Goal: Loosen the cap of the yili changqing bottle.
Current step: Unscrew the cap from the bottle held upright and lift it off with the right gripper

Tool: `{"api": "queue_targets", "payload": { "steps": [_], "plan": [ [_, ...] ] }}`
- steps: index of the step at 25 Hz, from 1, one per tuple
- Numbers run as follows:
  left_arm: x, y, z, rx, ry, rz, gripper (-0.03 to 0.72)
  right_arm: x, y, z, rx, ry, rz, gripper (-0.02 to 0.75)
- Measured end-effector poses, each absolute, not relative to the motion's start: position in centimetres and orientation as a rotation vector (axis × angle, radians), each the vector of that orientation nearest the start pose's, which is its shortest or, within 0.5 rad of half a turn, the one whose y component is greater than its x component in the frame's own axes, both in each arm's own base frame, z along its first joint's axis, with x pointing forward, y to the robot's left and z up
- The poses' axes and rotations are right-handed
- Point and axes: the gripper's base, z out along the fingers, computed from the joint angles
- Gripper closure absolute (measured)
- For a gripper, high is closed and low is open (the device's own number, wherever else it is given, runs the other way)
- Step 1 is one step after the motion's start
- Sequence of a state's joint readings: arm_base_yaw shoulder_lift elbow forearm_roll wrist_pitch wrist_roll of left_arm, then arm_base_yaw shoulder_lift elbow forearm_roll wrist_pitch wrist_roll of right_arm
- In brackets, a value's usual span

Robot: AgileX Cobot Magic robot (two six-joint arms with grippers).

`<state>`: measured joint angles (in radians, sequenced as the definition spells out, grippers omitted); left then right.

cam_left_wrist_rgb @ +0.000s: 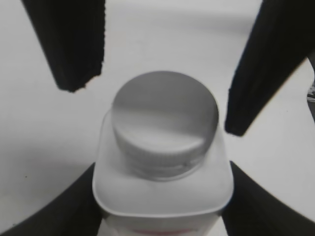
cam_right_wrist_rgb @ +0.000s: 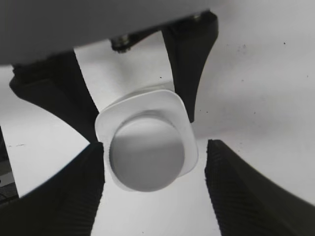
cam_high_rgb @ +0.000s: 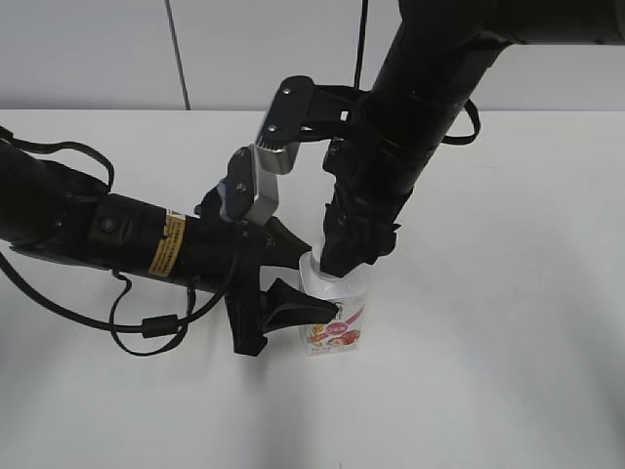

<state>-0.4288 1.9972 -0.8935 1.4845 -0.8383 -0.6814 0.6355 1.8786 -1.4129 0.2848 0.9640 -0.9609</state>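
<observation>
We are clamping the left gripper (cam_left_wrist_rgb: 157, 206) on the bottle (cam_left_wrist_rgb: 162, 189); right gripper (cam_right_wrist_rgb: 152, 196), spread around the cap (cam_right_wrist_rgb: 146, 158), is closing on it now.

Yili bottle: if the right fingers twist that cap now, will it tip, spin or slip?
Tipping looks unlikely: the bottle stands upright, left fingers pressed on both sides. Its squarish body probably resists spinning in that hold. The cap has a smooth-looking rim, but the right fingers, open around it, should likely bite.
</observation>
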Motion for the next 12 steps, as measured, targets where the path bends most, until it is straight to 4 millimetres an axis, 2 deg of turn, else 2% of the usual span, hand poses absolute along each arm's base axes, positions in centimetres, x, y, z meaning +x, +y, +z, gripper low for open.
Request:
{"api": "queue_targets", "payload": {
  "steps": [3,12],
  "plan": [
    [28.09,-20.25,11.39,1.534,1.670,-0.855,0.260,29.74,24.59,22.25,-1.903,2.133,0.310,0.245],
    [28.09,-20.25,11.39,1.533,1.671,-0.856,0.260,29.85,24.70,21.68,-1.907,2.148,0.319,0.251]
  ]
}}
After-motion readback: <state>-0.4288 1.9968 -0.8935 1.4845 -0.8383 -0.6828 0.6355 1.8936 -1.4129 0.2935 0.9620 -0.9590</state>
